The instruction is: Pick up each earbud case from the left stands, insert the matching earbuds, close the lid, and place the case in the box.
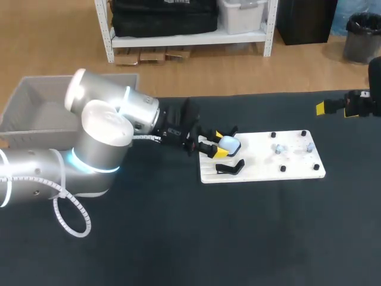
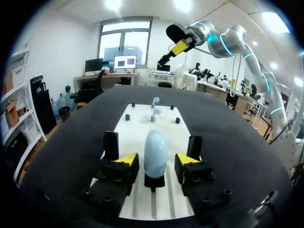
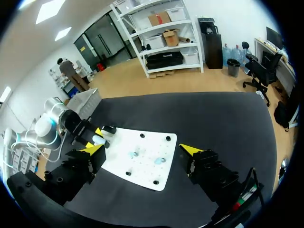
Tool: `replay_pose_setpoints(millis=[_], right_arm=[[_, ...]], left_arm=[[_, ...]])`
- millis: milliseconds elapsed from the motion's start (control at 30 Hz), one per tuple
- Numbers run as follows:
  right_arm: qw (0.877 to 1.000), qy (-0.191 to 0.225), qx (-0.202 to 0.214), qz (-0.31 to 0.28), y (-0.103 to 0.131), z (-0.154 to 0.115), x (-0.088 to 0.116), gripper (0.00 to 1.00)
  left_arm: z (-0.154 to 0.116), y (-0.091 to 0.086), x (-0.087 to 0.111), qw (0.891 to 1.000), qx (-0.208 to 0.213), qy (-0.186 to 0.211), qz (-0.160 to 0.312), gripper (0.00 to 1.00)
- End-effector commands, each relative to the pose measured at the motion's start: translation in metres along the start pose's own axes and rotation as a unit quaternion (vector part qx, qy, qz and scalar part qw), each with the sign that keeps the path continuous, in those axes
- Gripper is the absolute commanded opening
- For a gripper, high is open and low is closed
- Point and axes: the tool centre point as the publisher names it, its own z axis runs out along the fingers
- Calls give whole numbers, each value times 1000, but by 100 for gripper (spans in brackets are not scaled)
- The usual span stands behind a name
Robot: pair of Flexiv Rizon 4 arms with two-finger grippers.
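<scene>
On the dark worktop [image 1: 178,238], the left hand [image 1: 219,147] sits at the left end of a flat white board [image 1: 262,170], its yellow tips on either side of a rounded pale blue earbud case [image 1: 230,143]. A black stand [image 1: 229,167] is just beside the case, and two small pale blue earbuds [image 1: 278,148] lie among black pegs further right. The right hand [image 1: 342,106] hangs at the far right edge.

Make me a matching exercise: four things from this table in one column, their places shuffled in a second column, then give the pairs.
1. earbud case
2. empty black stand
3. earbuds
4. grey box

A. at the far left corner of the table
B. among the black pegs, on the right part of the white board
C. between the open fingers of the left gripper
D. on the white board, just nearer the robot than the case

Pairs: 1-C, 2-D, 3-B, 4-A
</scene>
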Motion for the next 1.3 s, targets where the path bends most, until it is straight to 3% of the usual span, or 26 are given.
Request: replay_pose_setpoints(millis=[33, 433, 467, 533, 633, 967, 1300], right_arm=[[1000, 1, 0, 0, 0, 0, 0, 100], [1000, 1, 0, 0, 0, 0, 0, 100], [1000, 1, 0, 0, 0, 0, 0, 100], [1000, 1, 0, 0, 0, 0, 0, 100], [1000, 1, 0, 0, 0, 0, 0, 100], [1000, 1, 0, 0, 0, 0, 0, 100], [1000, 1, 0, 0, 0, 0, 0, 100]], left_arm=[[3, 2, 2, 1000, -1, -2, 0, 46], [5, 3, 0, 1000, 0, -5, 5, 38], [6, 3, 0, 1000, 0, -5, 5, 33], [6, 3, 1, 1000, -1, -5, 5, 12], [7, 3, 2, 1000, -2, -5, 4, 0], [-1, -4, -2, 1000, -10, -14, 12, 0], [-21, -14, -49, 995, -38, -71, 62, 0]])
